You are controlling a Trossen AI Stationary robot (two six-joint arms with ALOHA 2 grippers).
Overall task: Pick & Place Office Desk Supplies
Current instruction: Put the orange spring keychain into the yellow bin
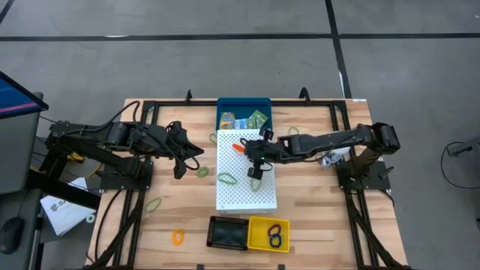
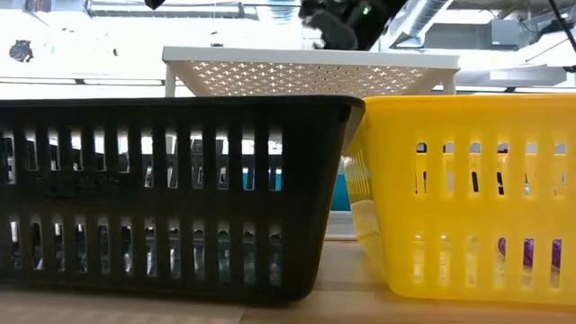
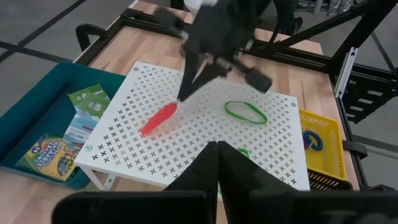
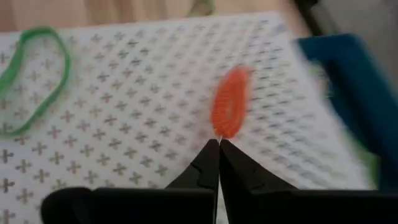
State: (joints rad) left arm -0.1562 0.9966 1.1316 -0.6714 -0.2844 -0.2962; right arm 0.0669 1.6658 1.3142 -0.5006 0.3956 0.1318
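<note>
Orange band [image 4: 231, 102] held in right gripper, green loop [image 4: 34, 78] flat on white perforated board [image 4: 143, 137].

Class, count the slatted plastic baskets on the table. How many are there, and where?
2. A black basket and a yellow basket stand side by side at the table's edge, below the white perforated board in the high view. None seems hidden.

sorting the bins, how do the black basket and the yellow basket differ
In the high view the black basket shows nothing inside, while the yellow basket holds blue loops. The black basket lies to the left, the yellow basket to the right. Both are slotted, side by side at the table's near edge.
</note>
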